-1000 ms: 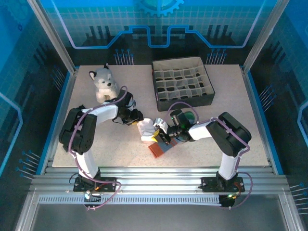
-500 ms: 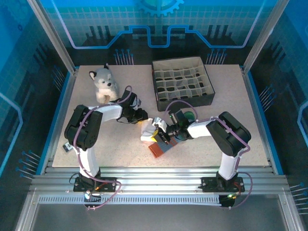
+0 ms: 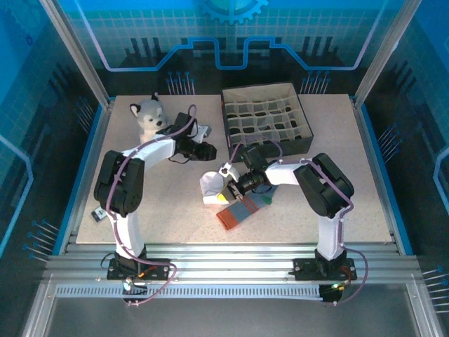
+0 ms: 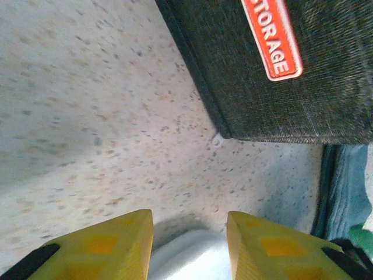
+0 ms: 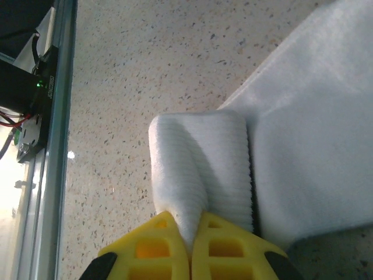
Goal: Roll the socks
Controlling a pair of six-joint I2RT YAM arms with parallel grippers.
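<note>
Top external view: the right gripper (image 3: 235, 184) sits mid-table, its tip in the bunched white sock (image 3: 212, 187). The grey-blue sock (image 3: 245, 208) lies flat just beside it, nearer the arm bases, w/ the orange-red cuff end toward the near edge. The left gripper (image 3: 204, 151) hangs between the husky toy (image 3: 149, 119) and the storage box (image 3: 266, 123), well apart from both socks.

Right wrist view: the right gripper (image 5: 191, 245) is clenched on a fold of the white sock (image 5: 291, 140). The yellow fingers meet on a thick ribbed cuff edge, which stands up in a soft rounded hump. The rest of the sock spreads smooth & fleecy over the speckled table (image 5: 145, 64).

Left wrist view: the left gripper (image 4: 189, 245) is released, w/ the yellow fingers spread & nothing pinched. Ahead is the box's dark woven cloth wall w/ a red label (image 4: 273, 38) reading STORAGE.

Likely step: starting the roll at the cuff. To do it well, hold the pinch firm, turn the fold over low & tight onto the sock body, & bring the free left gripper in to pin the body. Soft knit probably slides on this hard top & slumps open if let go early.
</note>
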